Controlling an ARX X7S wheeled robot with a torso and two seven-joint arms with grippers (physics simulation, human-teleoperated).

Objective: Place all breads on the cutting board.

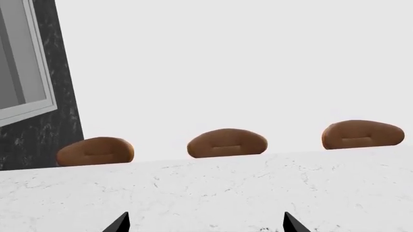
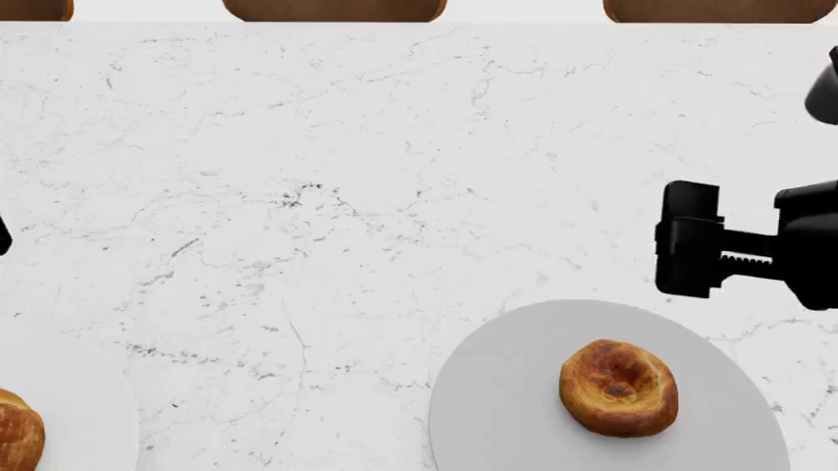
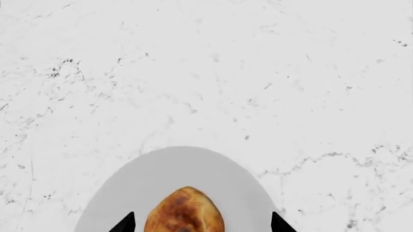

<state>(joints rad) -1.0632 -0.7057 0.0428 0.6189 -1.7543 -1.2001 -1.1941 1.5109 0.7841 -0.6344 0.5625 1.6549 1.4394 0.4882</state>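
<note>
A golden-brown bread (image 2: 618,388) with a sunken dark centre lies on a round white plate (image 2: 497,392) near the counter's front right. A second bread (image 2: 16,432) shows partly at the bottom left on another white plate (image 2: 92,412). My right gripper (image 2: 684,240) hovers just beyond the right plate. In the right wrist view it is open (image 3: 203,226), and its black fingertips (image 3: 125,224) stand either side of the bread (image 3: 185,212) without touching it. My left gripper (image 1: 206,227) is open over bare marble. The cutting board is out of view.
The white marble counter (image 2: 328,196) stretches wide between the plates and its far edge. Three brown rounded chair backs (image 1: 226,143) stand beyond that edge. A dark wall with a grey panel (image 1: 26,72) shows in the left wrist view.
</note>
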